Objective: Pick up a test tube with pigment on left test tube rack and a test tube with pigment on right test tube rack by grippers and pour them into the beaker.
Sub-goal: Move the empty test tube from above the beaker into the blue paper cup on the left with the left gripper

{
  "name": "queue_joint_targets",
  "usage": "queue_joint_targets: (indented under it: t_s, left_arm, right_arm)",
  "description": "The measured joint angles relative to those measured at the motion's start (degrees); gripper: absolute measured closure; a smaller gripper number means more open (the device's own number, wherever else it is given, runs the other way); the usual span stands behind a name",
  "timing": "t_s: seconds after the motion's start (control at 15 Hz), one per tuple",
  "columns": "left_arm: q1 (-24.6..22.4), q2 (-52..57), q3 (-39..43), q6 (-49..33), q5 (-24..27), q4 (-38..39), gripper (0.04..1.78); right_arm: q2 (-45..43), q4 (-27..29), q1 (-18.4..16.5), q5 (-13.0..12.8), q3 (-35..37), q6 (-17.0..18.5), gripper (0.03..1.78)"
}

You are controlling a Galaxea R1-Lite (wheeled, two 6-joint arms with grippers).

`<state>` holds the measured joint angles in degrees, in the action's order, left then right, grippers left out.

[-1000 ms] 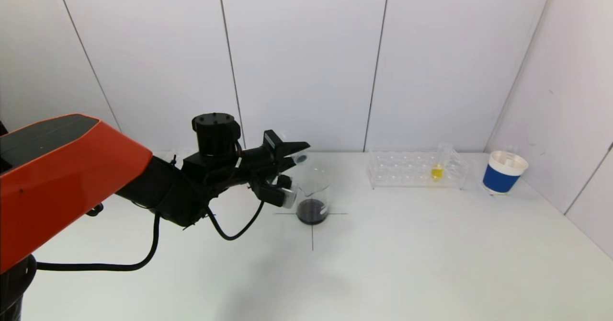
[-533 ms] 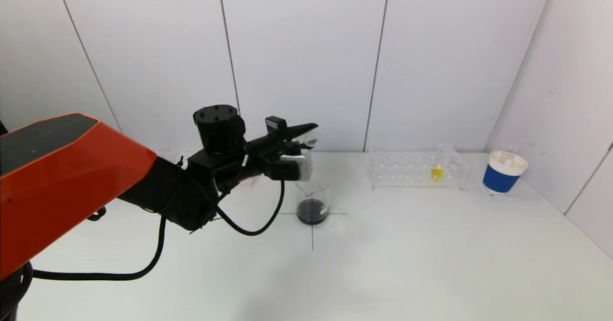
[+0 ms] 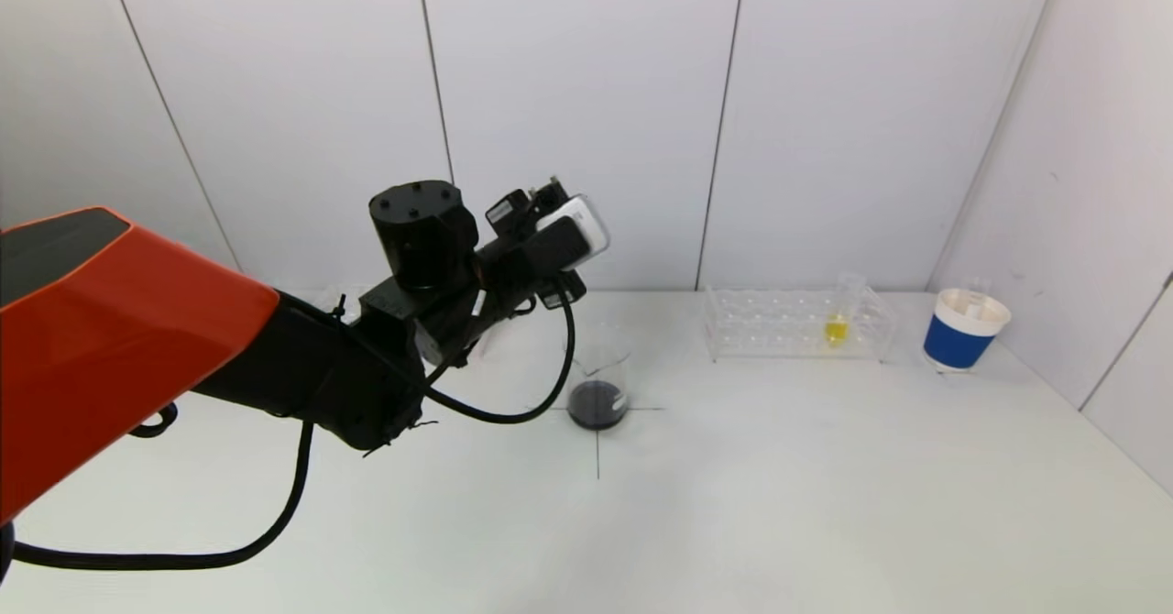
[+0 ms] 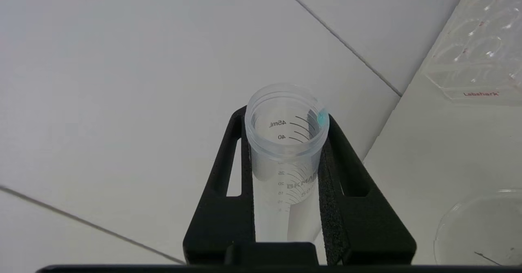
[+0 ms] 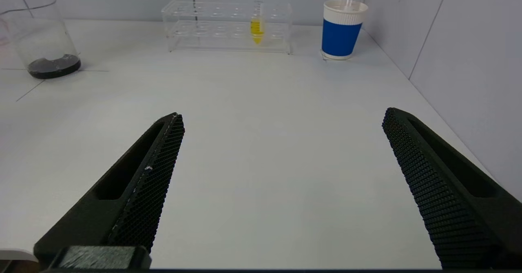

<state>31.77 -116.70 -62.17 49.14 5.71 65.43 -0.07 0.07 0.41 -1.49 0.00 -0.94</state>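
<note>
My left gripper (image 3: 548, 218) is raised above and left of the beaker (image 3: 597, 378), which holds dark liquid at its bottom. In the left wrist view the gripper (image 4: 285, 120) is shut on a clear graduated test tube (image 4: 285, 155). The tube looks empty, with a teal drop at its rim. The right rack (image 3: 793, 325) holds a tube with yellow pigment (image 3: 836, 325). My right gripper (image 5: 281, 142) is open and empty, well above the table, out of the head view. It faces the right rack (image 5: 195, 26), the yellow tube (image 5: 257, 28) and the beaker (image 5: 45, 40).
A blue and white paper cup (image 3: 967, 330) stands right of the right rack, near the side wall; it also shows in the right wrist view (image 5: 342, 30). The left rack is mostly hidden behind my left arm. A clear rack corner (image 4: 477, 53) shows in the left wrist view.
My left gripper has lifted away from the beaker's mouth and rolled, so the wrist camera now sits on top. The tube has turned from its tilted pose. The right arm has not moved.
</note>
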Motion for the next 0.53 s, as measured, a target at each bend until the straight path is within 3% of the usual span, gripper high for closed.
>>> queue_joint_targets:
  t_s: [0.53]
  left_arm:
    - [2.55, 1.79, -5.5, -16.32, -25.25, -4.0, 1.37]
  right_arm:
    - [0.0, 0.02, 0.0, 0.0, 0.0, 0.01, 0.04]
